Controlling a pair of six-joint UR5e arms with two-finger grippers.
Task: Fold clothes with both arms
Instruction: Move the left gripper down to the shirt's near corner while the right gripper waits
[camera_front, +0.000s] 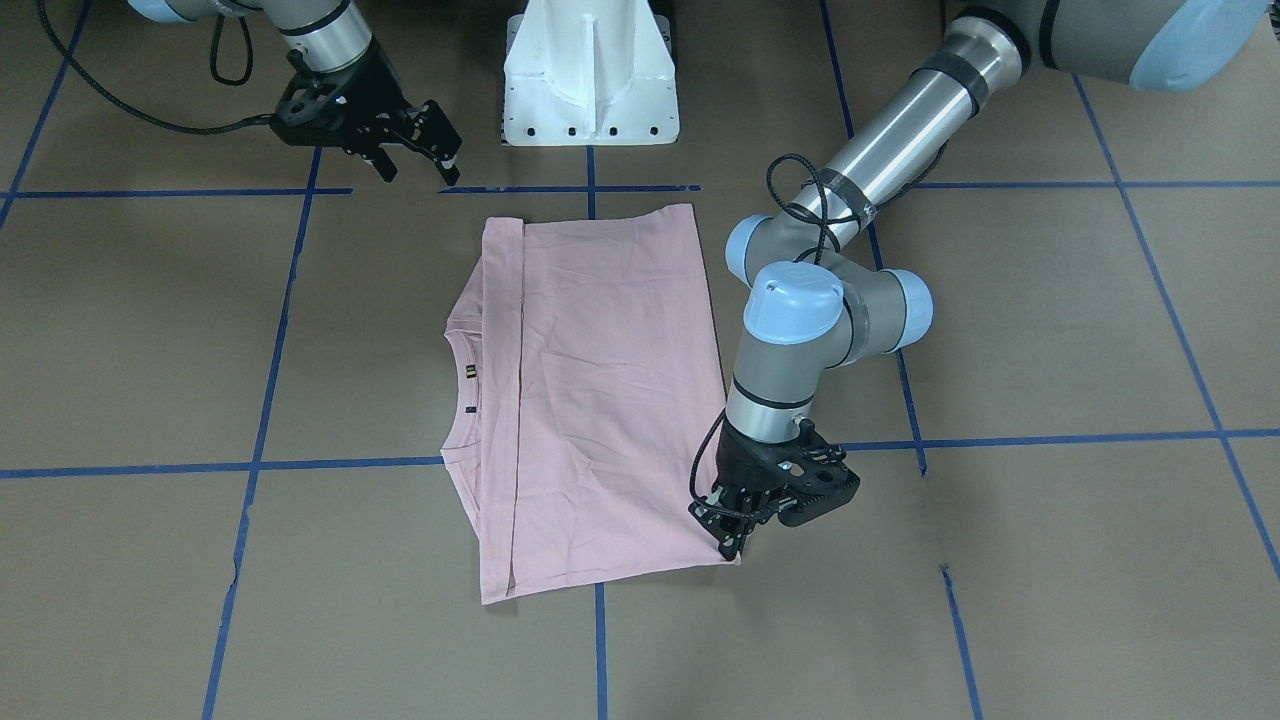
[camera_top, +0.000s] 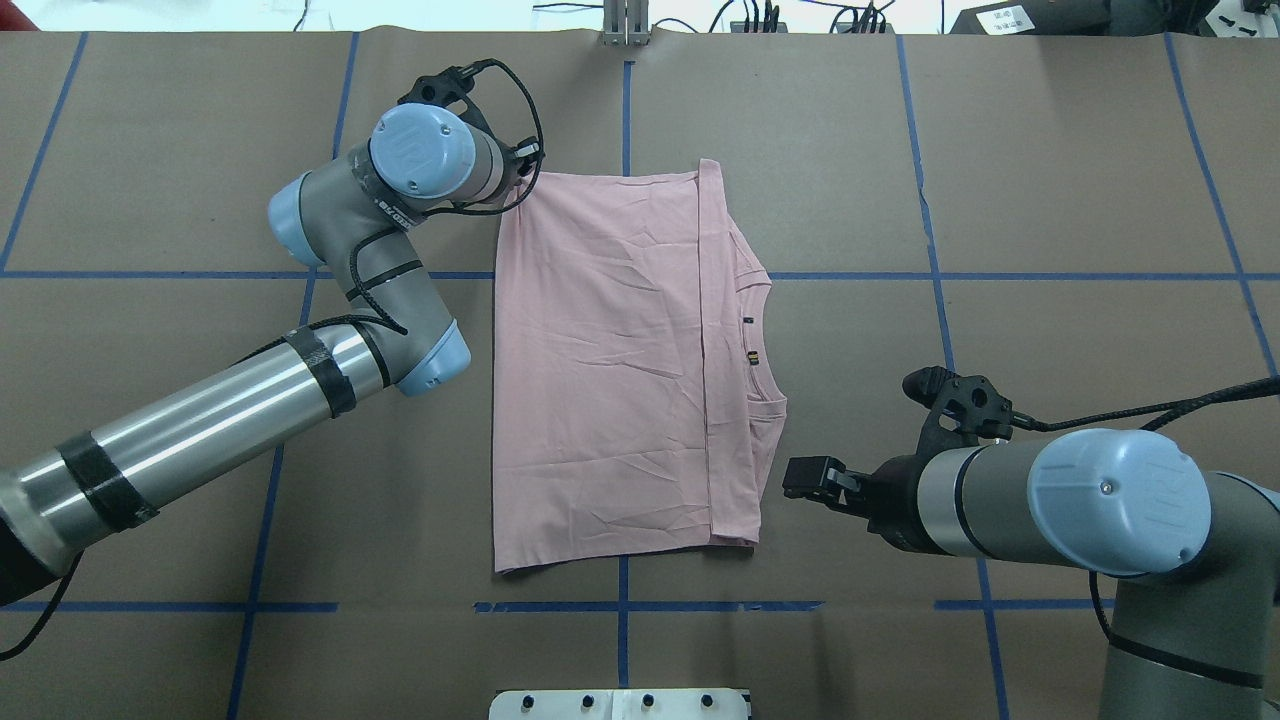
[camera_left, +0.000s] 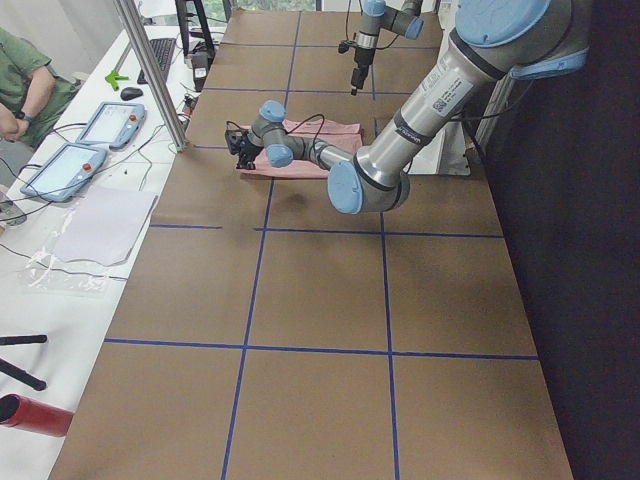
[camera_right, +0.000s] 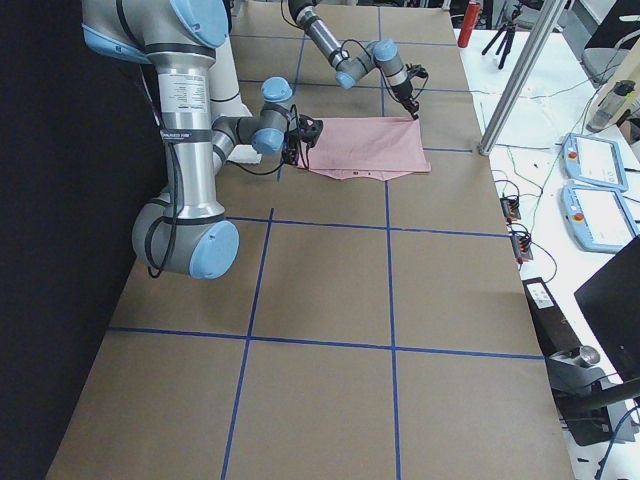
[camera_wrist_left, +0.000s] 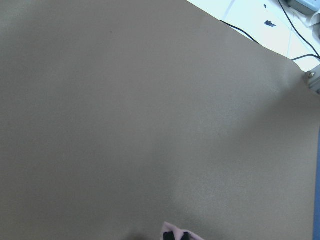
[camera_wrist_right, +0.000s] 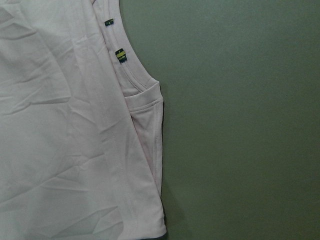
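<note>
The pale pink T-shirt (camera_top: 600, 380) lies flat in the table's middle, folded over with its plain back up. Its ribbed collar (camera_top: 765, 340) points toward my right side. The print is hidden. My left gripper (camera_front: 733, 540) points down at the shirt's far left corner, its fingers closed on the cloth. In the left wrist view a scrap of pink cloth (camera_wrist_left: 172, 231) shows around a fingertip. My right gripper (camera_front: 415, 160) is open and empty, a little above the table beside the shirt's near right corner, apart from it. The right wrist view shows the collar (camera_wrist_right: 132, 70) and the folded edge.
The white pedestal (camera_front: 590, 70) stands at the near edge, between the arms. Blue tape lines (camera_top: 620, 605) cross the brown table. Beyond the far edge stand a metal post (camera_left: 150, 70) and tablets (camera_left: 60, 165), with an operator (camera_left: 25, 95) beside them.
</note>
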